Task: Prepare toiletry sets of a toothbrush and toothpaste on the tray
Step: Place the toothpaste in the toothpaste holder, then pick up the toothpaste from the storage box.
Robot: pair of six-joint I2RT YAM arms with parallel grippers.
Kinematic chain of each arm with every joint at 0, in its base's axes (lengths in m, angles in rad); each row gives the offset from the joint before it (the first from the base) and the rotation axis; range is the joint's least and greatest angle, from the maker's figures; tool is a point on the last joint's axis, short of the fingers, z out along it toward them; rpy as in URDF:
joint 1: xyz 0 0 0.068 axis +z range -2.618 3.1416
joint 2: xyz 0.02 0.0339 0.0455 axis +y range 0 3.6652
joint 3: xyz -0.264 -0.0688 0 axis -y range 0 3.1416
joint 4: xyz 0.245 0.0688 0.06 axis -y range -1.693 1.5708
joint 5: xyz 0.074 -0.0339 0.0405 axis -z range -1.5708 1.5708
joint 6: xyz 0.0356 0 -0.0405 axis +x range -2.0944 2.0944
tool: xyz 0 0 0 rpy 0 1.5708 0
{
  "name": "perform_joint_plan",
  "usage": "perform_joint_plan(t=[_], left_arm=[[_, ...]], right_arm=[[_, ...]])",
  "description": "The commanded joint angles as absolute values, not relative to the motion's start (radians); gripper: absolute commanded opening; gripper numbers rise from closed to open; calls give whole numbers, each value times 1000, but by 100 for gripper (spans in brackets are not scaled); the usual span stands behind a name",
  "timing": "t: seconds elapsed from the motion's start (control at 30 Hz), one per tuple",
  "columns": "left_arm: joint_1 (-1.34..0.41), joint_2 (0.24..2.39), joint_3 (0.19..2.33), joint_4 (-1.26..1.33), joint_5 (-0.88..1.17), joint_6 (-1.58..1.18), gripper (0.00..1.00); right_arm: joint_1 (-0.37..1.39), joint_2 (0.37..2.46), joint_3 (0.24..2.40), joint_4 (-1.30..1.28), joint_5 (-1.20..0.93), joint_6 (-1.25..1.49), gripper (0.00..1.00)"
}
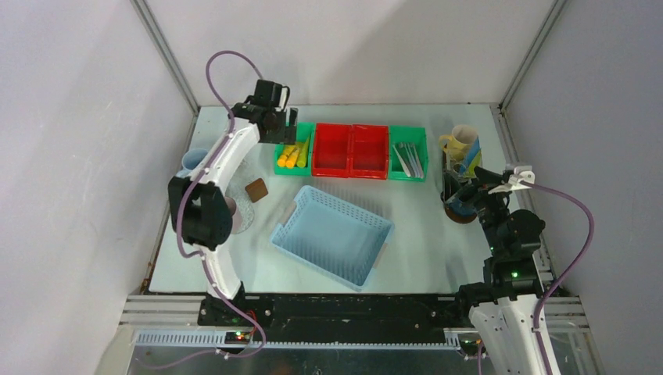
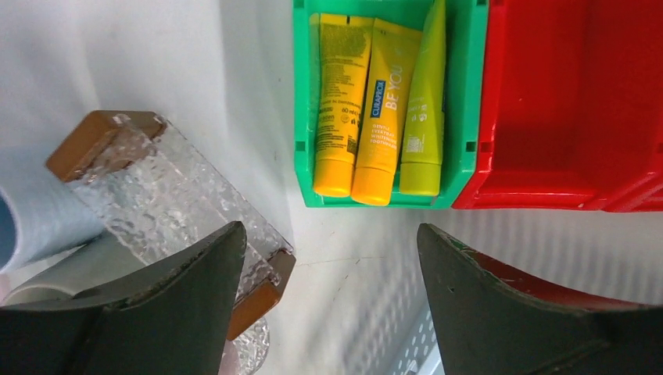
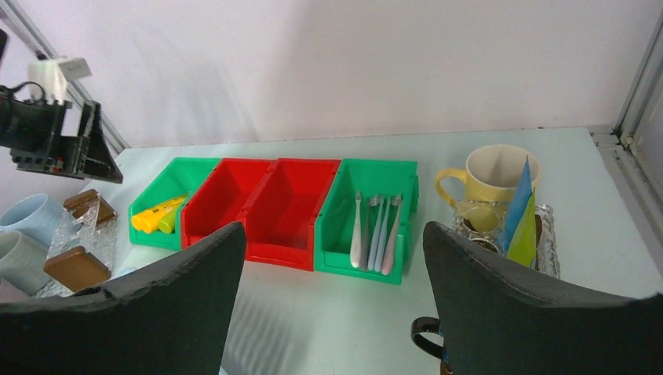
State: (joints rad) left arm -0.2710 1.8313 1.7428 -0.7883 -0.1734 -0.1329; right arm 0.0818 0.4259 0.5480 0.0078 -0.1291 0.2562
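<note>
Pale table, white walls. Tube pick is judged the step in hand: left gripper, jaws wide w/ nothing between, is hung just short of tubes in green bin, upper centre of left-wrist view. Right gripper, also wide & empty, is faced toward brushes; cream mug at right. Next: one tube to be straddled, jaws lowered, closed.
</note>
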Motion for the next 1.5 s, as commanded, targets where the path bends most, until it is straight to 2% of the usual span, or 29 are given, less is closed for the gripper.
perform_joint_plan(t=[0.0,0.27,0.37,0.67,1.13,1.47], left_arm=[[-265,1897,1814,-863,-114,-144,85],[-267,1985,1861,-840,-20,-177,68],[-266,2025,1887,-835,5,-190,64],[-274,2115,1975,-858,99,-219,43],[-307,2127,1886,-864,66,-236,41],[-314,2188,1892,-877,56,-244,45]], right_arm=[[95,410,534,10,-97,227,86],[112,402,529,5,-68,197,87],[115,402,525,5,-64,192,88],[119,407,525,5,-49,181,88],[121,412,519,5,-42,182,89],[121,416,518,5,-41,185,89]])
